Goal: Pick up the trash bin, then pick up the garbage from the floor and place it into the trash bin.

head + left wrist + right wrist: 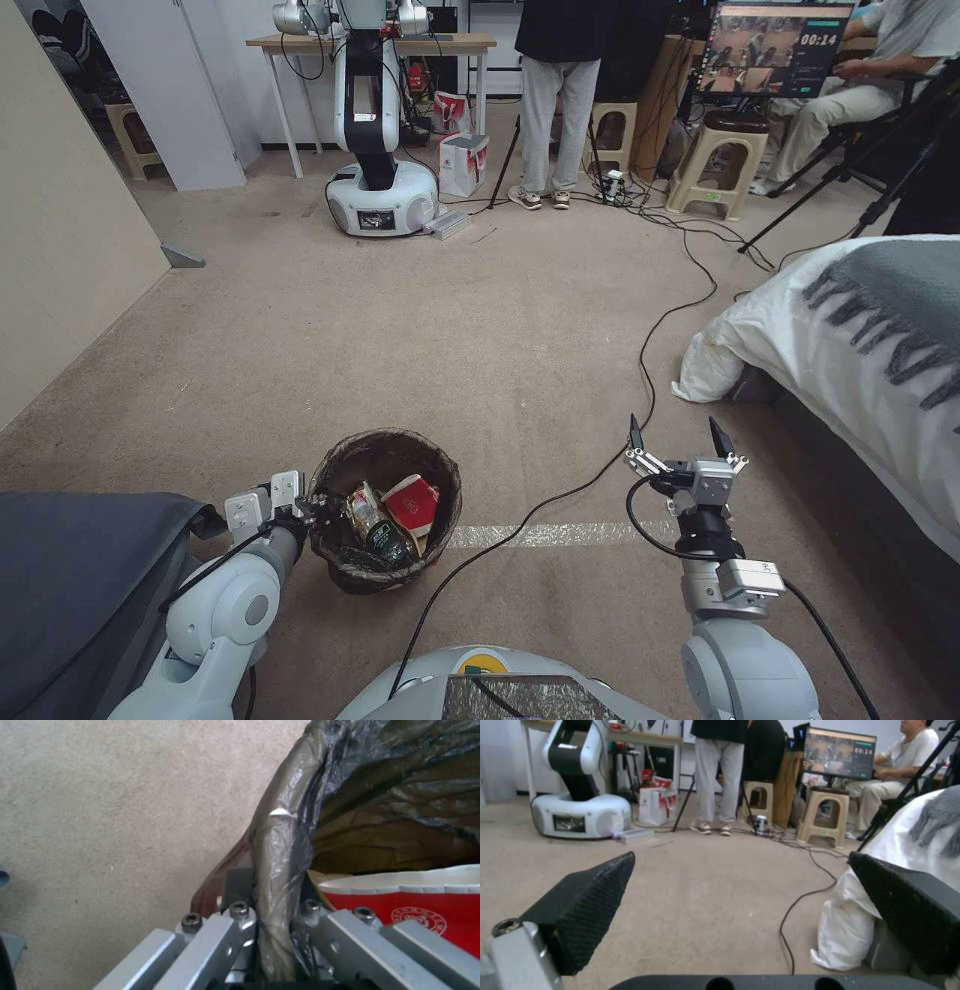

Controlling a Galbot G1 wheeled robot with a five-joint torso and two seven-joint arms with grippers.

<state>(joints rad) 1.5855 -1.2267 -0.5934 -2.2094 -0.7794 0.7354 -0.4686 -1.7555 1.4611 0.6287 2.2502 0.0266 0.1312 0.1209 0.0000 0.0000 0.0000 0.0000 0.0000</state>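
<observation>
Carpet (480, 330) under bin (385, 510), left pincer (272, 930) on its rim, closest from the wrist.

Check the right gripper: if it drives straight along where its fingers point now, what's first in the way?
Nothing close. The right gripper is open and empty, aimed forward over bare floor. A black cable and the bed's white bedding lie just off to its right; depth is uncertain, so margin there is unclear.
</observation>
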